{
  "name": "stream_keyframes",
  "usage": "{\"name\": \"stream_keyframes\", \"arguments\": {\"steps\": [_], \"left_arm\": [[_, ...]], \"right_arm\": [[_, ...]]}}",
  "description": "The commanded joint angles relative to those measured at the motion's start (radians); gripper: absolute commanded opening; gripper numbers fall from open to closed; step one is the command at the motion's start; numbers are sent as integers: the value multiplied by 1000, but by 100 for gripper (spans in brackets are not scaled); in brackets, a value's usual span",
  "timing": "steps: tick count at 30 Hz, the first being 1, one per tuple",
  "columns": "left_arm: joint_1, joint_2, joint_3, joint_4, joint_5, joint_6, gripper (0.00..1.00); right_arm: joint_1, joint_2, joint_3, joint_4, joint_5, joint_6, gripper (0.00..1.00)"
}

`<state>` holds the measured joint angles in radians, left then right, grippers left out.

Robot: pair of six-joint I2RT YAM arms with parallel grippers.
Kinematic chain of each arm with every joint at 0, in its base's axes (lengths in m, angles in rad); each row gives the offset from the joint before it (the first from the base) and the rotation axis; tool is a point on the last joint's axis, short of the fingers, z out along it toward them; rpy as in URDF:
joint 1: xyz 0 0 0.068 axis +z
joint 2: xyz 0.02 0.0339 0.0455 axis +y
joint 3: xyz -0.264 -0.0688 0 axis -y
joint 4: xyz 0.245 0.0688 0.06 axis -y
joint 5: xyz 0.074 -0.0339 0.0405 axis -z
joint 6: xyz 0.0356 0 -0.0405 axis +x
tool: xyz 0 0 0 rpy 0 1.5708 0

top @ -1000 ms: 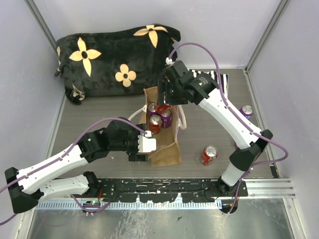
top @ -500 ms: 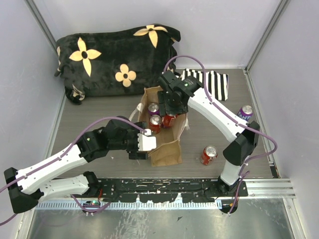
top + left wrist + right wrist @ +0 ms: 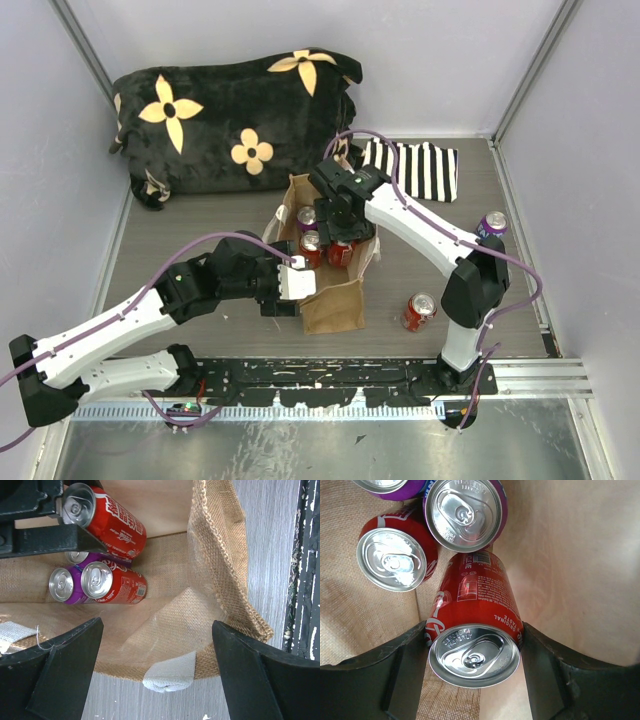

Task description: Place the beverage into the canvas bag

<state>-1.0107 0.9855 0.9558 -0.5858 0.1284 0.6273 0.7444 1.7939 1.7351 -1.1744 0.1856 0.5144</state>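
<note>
**mik:** Starting at the near end, what's the left gripper up to?

**jo:** Fingers spread wide, nothing pinched. It sits at the left rim of the canvas bag, with the rim and a cream handle patch between the fingers. Jute is floppy and that wall sags, so my guess is it's there to steady the mouth.

**mik:** And the drink?

**jo:** The red can is clamped in the right gripper, one finger on each side of the body near its top end. It's down inside the bag, tilted, just beside a standing red can and a purple can. I can't tell whether its base touches the bag floor (the wrist view looks straight down the can).

**mik:** Handling tips?

**jo:** It's smooth painted metal, so slippery. The body is stiff enough but thin-walled, so I reckon a firm squeeze on the cylinder sides, not a crushing one. If it's full it'll have some heft. It's round too, so it may roll against its neighbours once let go.

**mik:** Further out?

**jo:** On the table right of the bag there's a loose red can, then a second purple can and a striped cloth. The flowered blanket is at the back.
</note>
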Motion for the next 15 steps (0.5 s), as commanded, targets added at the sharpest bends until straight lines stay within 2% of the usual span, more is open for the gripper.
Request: {"name": "stream_keyframes", "arguments": {"steps": [1, 15], "left_arm": [[-4, -2, 11, 13, -3, 4, 98], [-3, -18, -7, 17, 0, 1, 98]], "right_arm": [[5, -16, -25, 97, 18, 0, 1], [5, 66, -91, 204, 23, -14, 1]]}}
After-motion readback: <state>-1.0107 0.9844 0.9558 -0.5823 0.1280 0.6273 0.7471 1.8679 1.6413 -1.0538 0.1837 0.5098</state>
